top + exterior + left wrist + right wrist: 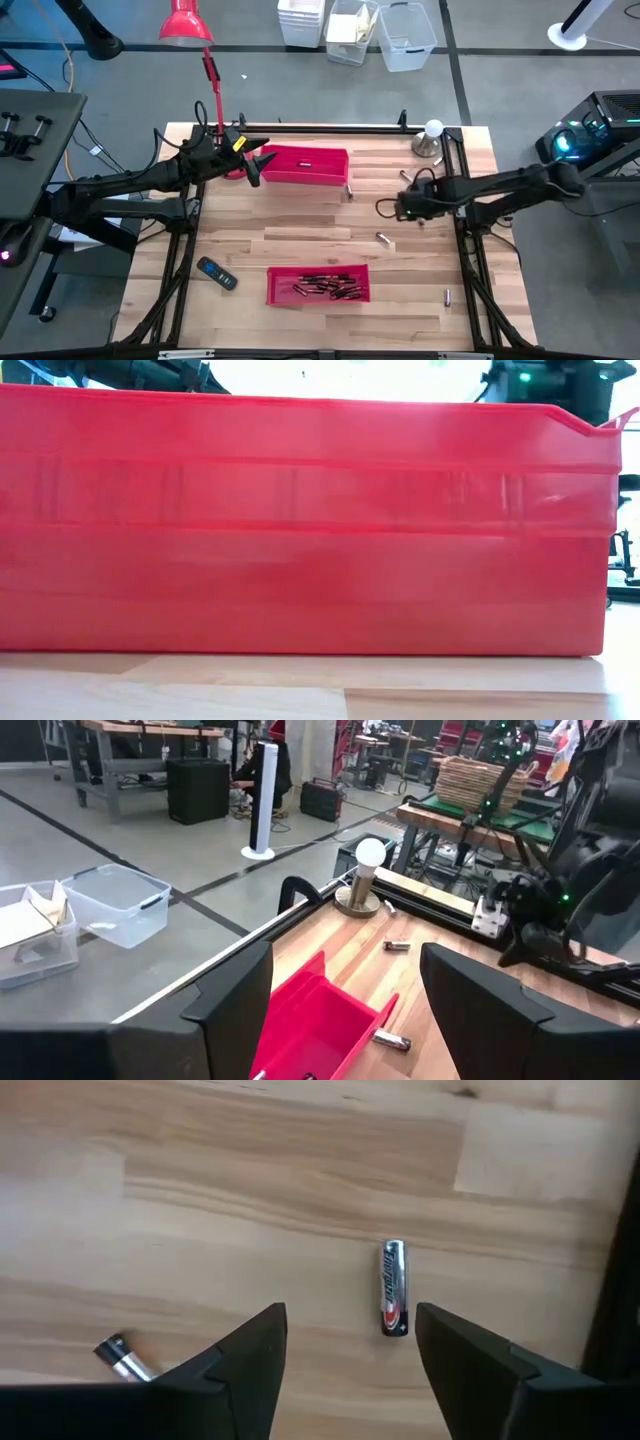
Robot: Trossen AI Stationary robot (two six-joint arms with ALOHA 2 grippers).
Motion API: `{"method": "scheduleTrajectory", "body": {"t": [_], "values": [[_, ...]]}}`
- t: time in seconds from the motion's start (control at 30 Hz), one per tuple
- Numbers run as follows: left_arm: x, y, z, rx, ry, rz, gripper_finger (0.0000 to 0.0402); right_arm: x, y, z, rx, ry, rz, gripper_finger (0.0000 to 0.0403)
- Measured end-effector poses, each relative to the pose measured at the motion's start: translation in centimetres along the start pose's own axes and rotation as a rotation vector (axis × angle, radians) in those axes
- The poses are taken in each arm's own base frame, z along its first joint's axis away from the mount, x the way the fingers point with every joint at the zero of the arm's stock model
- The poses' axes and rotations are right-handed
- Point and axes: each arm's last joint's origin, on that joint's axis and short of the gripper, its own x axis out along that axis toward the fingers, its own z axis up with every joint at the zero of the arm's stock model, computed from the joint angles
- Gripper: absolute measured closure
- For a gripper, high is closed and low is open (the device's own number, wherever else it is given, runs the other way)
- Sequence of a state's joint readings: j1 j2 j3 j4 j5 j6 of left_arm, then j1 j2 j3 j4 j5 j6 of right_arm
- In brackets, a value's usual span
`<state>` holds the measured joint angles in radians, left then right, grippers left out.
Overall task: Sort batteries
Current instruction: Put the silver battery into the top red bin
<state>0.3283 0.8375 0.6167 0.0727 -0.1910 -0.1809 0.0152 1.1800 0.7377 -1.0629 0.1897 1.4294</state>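
Right gripper [350, 1355]: I have it over the right side of the table [300, 225], fingers spread apart, nothing between them.
Battery under it [392, 1288]: lies on the bare wood just ahead of the fingertips; a second battery [124, 1356] lies off to one side.
Left gripper [345, 1005]: I see it hanging at the left end of the far tray [305, 165], fingers wide apart and empty.
Near tray [318, 284]: holds a heap of sorted batteries [328, 288]; its red wall fills my low view.
Loose batteries: one mid-table right of centre [382, 238], one near the right edge [447, 296], one beside the far tray's right end [390, 1040].
Handset [216, 272]: lies on the left, near side.
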Motion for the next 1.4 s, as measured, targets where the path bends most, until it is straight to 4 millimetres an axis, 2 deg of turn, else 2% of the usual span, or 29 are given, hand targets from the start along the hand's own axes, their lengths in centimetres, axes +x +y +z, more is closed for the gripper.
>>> {"method": "scheduleTrajectory", "body": {"t": [0.1, 0.2, 0.53, 0.8, 0.9, 1.0, 1.1, 1.17, 1.4], "values": [[0.0, 0.0, 0.0, -0.002, 0.0, 0.001, 0.0154, 0.9, -0.8, -0.3, 0.026, -0.006, 0.007, 0.019], [0.0, 0.0, 0.0, -0.008, 0.0, 0.001, 0.0154, 1.7, -1.3, -0.4, -0.021, -0.007, -0.021, 0.0192], [0.0, 0.0, 0.0, 0.0, -0.002, 0.01, 0.0154, 4.4, -1.8, 0.0, -0.051, 0.008, 0.019, 0.0192], [0.0, 0.2, 0.0, 0.0, -0.011, 0.061, 0.0154, 6.5, -2.9, -0.5, -0.055, 0.045, 0.006, 0.0194], [0.0, 0.2, 0.0, -0.001, -0.011, 0.062, 0.0154, 7.0, -3.3, -0.8, -0.082, 0.043, 0.008, 0.0217], [0.0, 0.2, 0.0, -0.008, -0.011, 0.062, 0.0154, 7.1, -3.4, -1.1, -0.112, 0.021, 0.0, 0.0282], [0.0, 0.2, 0.0, -0.011, -0.011, 0.062, 0.0154, 6.8, -2.9, -1.3, -0.123, -0.024, 0.03, 0.0365], [0.0, 0.2, 0.0, -0.027, -0.012, 0.062, 0.0154, 6.5, -1.8, -1.2, -0.104, -0.084, 0.104, 0.0366], [0.0, 0.3, 0.1, -0.034, -0.021, 0.106, 0.0154, 2.3, 4.8, 1.4, 0.05, -0.488, 0.66, 0.0366]]}}
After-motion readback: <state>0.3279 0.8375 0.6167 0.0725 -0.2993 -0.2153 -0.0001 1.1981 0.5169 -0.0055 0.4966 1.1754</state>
